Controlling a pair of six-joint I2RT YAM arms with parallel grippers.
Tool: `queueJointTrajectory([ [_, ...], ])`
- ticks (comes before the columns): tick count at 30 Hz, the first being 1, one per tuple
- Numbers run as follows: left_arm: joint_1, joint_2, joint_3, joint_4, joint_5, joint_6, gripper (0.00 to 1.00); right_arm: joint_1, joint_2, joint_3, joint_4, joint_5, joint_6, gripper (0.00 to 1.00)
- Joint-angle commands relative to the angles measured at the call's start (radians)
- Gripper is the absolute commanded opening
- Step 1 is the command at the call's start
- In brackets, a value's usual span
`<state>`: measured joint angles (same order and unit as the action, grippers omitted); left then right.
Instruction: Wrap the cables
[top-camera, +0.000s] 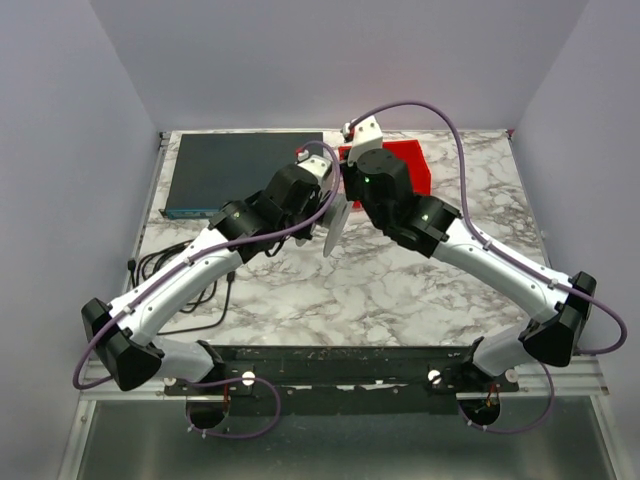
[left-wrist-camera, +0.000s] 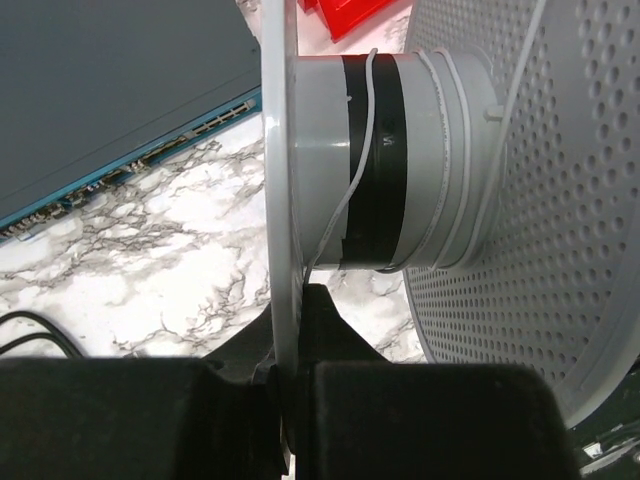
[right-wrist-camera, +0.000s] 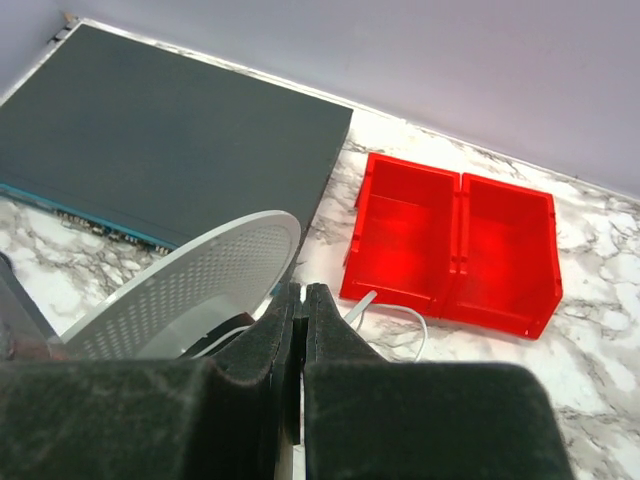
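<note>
A white spool (top-camera: 335, 225) hangs on edge above the table's middle. In the left wrist view it has a plain flange (left-wrist-camera: 280, 150), a grey and black core (left-wrist-camera: 400, 170) and a perforated flange (left-wrist-camera: 560, 200). The thin white cable (left-wrist-camera: 365, 130) runs in a few turns round the core. My left gripper (left-wrist-camera: 290, 330) is shut on the plain flange's rim. My right gripper (right-wrist-camera: 302, 295) is shut, with a white strand showing between its pads, just beside the perforated flange (right-wrist-camera: 190, 280). A loose loop of cable (right-wrist-camera: 405, 312) hangs in the air by my right gripper, in front of the red bin.
A red two-compartment bin (right-wrist-camera: 455, 240) sits at the back centre (top-camera: 400, 165). A flat dark grey switch box (top-camera: 240, 170) lies at the back left and shows in both wrist views (right-wrist-camera: 150, 140). Black cords (top-camera: 170, 265) trail off the left edge. Both arms meet over the middle.
</note>
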<state>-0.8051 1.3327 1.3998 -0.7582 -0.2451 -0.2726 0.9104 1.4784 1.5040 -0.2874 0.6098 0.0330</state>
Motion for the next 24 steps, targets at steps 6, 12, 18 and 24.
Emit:
queueJointTrajectory([
  [6,-0.008,-0.127,-0.014,0.025,0.104,0.071,0.00,-0.124,-0.014,-0.034,-0.056,-0.276,0.049,0.06],
  [12,-0.008,-0.133,0.028,-0.016,0.122,0.077,0.00,-0.232,-0.016,-0.087,-0.025,-0.477,0.118,0.18],
  [18,-0.007,-0.117,0.080,-0.062,0.108,0.075,0.00,-0.294,-0.016,-0.136,0.014,-0.540,0.162,0.25],
  [24,-0.001,-0.103,0.122,-0.085,0.107,0.062,0.00,-0.366,-0.022,-0.180,0.045,-0.558,0.219,0.35],
])
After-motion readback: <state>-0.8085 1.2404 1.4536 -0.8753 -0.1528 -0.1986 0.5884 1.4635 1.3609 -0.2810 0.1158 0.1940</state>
